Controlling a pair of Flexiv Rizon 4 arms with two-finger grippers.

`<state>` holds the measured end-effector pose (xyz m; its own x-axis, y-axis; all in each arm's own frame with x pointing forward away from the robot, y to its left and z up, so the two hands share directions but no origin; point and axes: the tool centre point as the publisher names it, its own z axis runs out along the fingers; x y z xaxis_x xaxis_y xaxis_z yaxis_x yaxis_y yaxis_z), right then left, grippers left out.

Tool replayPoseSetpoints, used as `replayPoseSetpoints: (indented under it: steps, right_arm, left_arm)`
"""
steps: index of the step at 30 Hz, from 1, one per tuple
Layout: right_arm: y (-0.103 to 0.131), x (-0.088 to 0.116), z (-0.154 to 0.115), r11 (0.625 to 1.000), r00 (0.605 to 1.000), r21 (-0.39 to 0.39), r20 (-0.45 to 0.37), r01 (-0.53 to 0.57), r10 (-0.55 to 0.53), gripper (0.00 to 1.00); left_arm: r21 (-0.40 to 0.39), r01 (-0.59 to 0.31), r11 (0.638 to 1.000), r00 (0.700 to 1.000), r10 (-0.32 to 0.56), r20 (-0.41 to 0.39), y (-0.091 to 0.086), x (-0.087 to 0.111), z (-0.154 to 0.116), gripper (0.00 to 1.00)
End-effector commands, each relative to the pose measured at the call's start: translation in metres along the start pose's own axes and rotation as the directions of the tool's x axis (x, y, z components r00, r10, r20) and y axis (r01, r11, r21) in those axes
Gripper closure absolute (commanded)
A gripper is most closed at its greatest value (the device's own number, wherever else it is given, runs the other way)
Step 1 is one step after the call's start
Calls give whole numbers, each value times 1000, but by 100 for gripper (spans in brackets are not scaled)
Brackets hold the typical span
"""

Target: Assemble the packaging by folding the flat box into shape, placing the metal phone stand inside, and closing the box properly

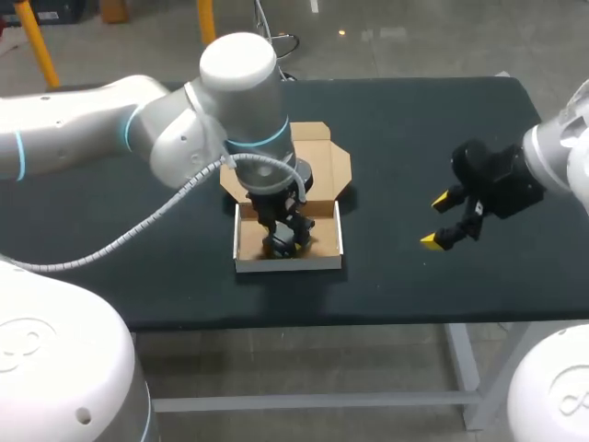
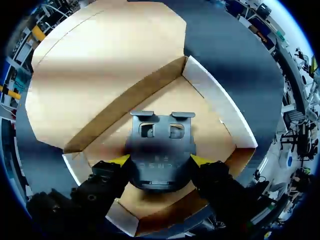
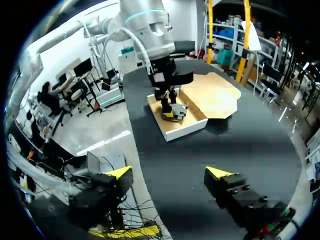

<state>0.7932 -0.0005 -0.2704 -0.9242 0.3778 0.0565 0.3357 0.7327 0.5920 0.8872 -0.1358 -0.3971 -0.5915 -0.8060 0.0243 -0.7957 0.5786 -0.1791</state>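
Left jaws, opening on both sides of the metal phone stand, release it low inside the open box, lid flap lying back at twelve o'clock, while right jaws hang spread, empty, at three o'clock.

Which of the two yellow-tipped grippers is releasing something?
The left gripper: its fingers are releasing the dark metal phone stand inside the brown cardboard box. The right gripper is open and empty.
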Motion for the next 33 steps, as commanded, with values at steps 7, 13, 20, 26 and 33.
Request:
replayPoseSetpoints:
  steps: [7, 13, 20, 26, 33]
  right_arm:
    - [-1, 0, -2, 1000, 1000, -4, -4, 2, -2, 0]
    - [-1, 0, -2, 1000, 1000, -4, -4, 2, -2, 0]
    - [-1, 0, -2, 1000, 1000, -4, -4, 2, -2, 0]
    - [-1, 0, -2, 1000, 1000, -4, -4, 2, -2, 0]
    - [-1, 0, -2, 1000, 1000, -4, -4, 2, -2, 0]
  left_arm:
    - [-9, 28, 1000, 1000, -28, -1, -4, 0, -3, 0]
    - [-17, 107, 994, 994, -107, 5, -3, 4, -14, 0]
    - [-58, 262, 963, 965, -260, 32, -4, 13, -17, 0]
    - [-66, 277, 959, 961, -275, 33, -5, 14, -17, 0]
    - [-66, 277, 959, 961, -275, 33, -5, 14, -17, 0]
